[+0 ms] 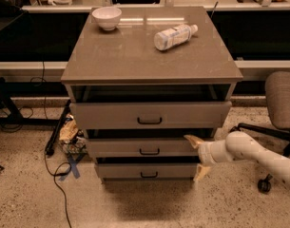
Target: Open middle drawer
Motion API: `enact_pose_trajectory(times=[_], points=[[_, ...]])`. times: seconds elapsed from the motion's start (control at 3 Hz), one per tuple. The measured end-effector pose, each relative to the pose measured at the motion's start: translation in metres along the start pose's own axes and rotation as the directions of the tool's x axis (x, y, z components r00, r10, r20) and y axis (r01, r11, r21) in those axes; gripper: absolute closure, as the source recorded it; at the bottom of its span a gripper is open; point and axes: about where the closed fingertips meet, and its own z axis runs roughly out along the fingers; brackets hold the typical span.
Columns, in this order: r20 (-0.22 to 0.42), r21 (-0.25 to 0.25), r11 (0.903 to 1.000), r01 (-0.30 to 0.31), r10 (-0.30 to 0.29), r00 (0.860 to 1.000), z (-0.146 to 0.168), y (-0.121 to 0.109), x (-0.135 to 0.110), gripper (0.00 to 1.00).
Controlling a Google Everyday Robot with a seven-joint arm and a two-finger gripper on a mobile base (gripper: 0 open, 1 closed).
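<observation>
The middle drawer (120, 147) is the second of three grey-taupe fronts on the cabinet, with a small black bar handle (149, 151) at its centre. It stands a little out from the cabinet. My gripper (198, 157) is at the right end of this drawer, coming in from the right on a white arm (249, 152). It is open and empty. The upper finger (194, 141) lies at the drawer front's right end. The lower finger (201, 172) hangs by the lowest drawer's right end. The gripper is well to the right of the handle.
The top drawer (111, 115) is pulled partly out. The lowest drawer (116, 171) sits below. A white bowl (107, 17) and a lying bottle (174, 36) are on the cabinet top. An office chair (280, 103) stands right. Cables and clutter (68, 137) lie left.
</observation>
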Motion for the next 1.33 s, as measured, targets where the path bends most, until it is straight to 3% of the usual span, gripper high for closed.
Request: enact_pose_trajectory(times=[0.33, 1.0, 1.33], points=[[-0.048, 0.025, 0.9995, 0.021, -0.020, 0.999, 0.021, -0.024, 0.002, 0.00], [-0.176, 0.054, 0.9978, -0.038, 0.047, 0.983, 0.052, -0.049, 0.013, 0.00], [-0.206, 0.033, 0.9955, -0.089, 0.094, 0.974, 0.062, -0.047, 0.029, 0.27]])
